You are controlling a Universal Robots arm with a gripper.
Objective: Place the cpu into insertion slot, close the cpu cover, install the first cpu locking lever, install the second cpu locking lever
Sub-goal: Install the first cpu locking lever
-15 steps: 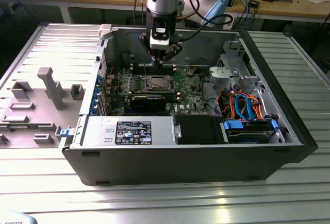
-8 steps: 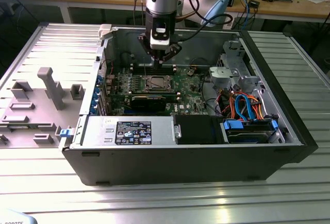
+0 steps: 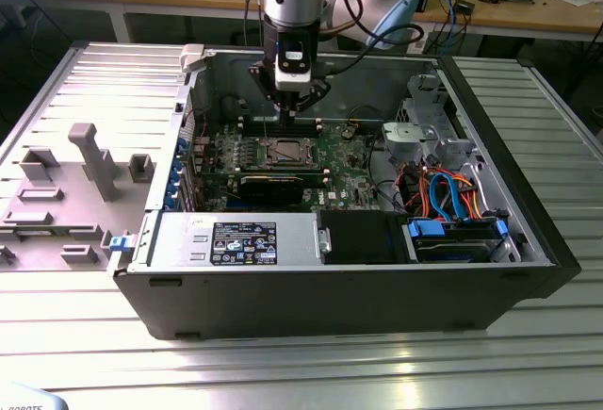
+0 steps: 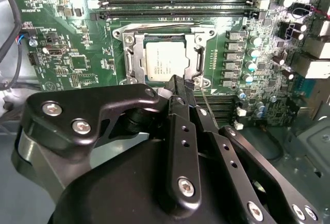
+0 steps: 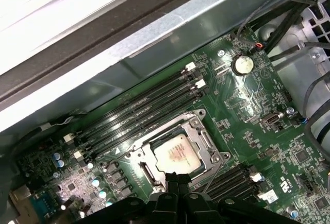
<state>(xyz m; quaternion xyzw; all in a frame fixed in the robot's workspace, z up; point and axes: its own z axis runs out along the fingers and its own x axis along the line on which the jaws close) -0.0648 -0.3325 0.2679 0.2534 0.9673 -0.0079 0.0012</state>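
The cpu [image 4: 164, 62] [image 5: 178, 154], a silver-grey square, lies in the insertion slot [image 3: 285, 153] of the green motherboard [image 4: 77, 54]. The cpu cover [image 4: 133, 54] [image 5: 203, 140] lies flat around it, its window showing the chip's top. My gripper [image 3: 287, 116] [image 4: 178, 84] [image 5: 178, 178] hovers just over the socket's edge, its black fingers pressed together with nothing between them. A thin locking lever [image 4: 206, 100] [image 5: 214, 175] runs out from the socket corner beside the fingertips. Another wire lever [image 4: 165, 27] lies along the socket's opposite side.
The board sits inside an open computer case [image 3: 528, 278]. Black memory slots [image 4: 175, 0] [image 5: 139, 110] flank the socket. A black card [image 3: 271, 187], a power supply [image 3: 236, 240] and drive cables [image 3: 448, 193] lie nearer the exterior view's front. Grey fixtures [image 3: 89, 160] stand outside on the left.
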